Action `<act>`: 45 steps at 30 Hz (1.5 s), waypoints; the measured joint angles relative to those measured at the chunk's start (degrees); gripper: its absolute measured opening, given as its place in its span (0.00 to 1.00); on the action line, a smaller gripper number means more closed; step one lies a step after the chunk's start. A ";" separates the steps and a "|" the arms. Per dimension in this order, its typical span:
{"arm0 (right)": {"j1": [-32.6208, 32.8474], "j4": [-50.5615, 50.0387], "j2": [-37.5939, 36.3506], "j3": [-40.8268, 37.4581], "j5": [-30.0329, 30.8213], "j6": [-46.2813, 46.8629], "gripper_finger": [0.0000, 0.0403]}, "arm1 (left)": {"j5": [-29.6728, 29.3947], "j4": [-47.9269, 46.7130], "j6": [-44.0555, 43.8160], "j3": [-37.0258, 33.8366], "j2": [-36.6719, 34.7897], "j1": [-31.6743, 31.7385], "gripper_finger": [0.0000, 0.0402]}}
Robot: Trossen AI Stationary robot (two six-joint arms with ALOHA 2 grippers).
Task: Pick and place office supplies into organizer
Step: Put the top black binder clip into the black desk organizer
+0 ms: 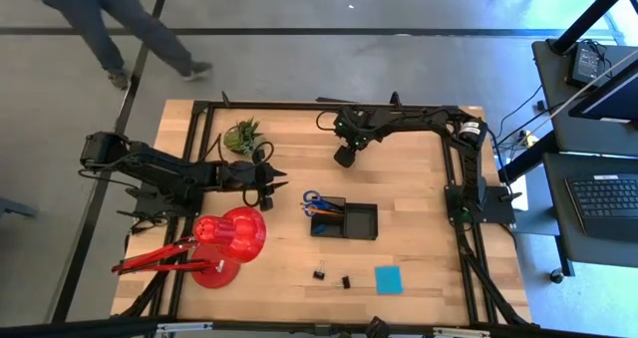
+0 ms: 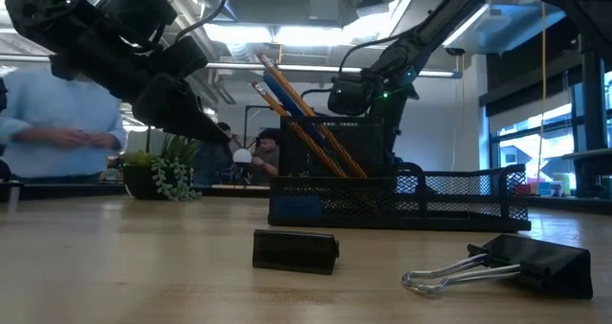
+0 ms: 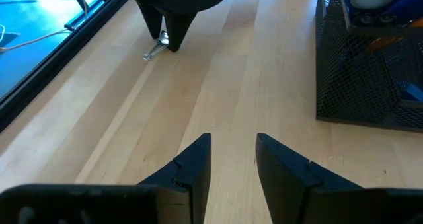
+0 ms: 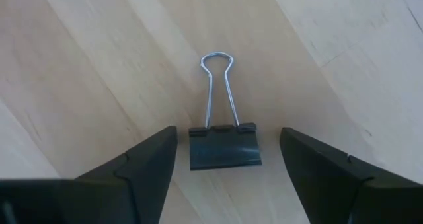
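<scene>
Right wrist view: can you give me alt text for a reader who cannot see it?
A black binder clip lies flat on the wooden table between the right end effector's open fingers, which are apart from it. Its wire handles point away from the camera.

Quick tally of what was on the desk (image 1: 419,178): three binder clips (image 2: 296,250) total, counting the one that only showed up from the two wrists. One organizer (image 1: 361,221), one pair of scissors (image 1: 312,200), one cyan note pad (image 1: 388,279). Pencils (image 2: 325,142) were at least two; couldn't tell beyond that. One red lamp (image 1: 227,240), one potted plant (image 1: 242,137). Two arms: left claw (image 3: 233,141) and right claw (image 4: 228,130). Two people (image 2: 57,123) showed behind the desk.
</scene>
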 joint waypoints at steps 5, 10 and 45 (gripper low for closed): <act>0.00 -0.18 0.02 0.00 0.04 0.02 0.68 | 0.00 0.00 -0.02 0.00 0.00 0.00 0.28; 0.00 -0.28 0.04 -0.02 0.07 0.04 0.68 | 0.00 0.02 0.00 0.00 0.00 0.00 0.28; -0.01 -1.17 -1.41 -0.43 0.19 -0.24 0.39 | -0.02 0.02 0.00 0.00 0.00 0.01 0.28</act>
